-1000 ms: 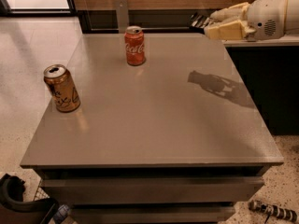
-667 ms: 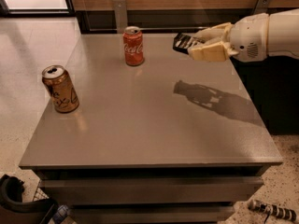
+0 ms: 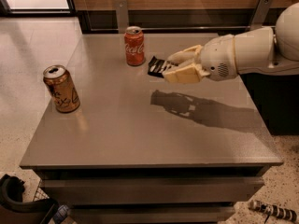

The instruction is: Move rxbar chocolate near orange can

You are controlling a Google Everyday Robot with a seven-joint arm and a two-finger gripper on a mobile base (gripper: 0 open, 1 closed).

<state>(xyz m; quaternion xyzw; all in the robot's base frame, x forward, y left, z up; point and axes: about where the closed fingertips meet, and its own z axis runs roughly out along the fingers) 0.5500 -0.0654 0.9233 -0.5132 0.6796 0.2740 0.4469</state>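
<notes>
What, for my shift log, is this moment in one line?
hand: shut on rxbar chocolate, above table | orange can: upright, left side | placed: no

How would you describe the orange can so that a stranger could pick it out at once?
Start at the grey table; the orange can stands upright near its left edge, well apart from the tool, which holds the rxbar chocolate over the table. Unlike the red Coca-Cola can at the back, it is golden-brown with dark script.
</notes>
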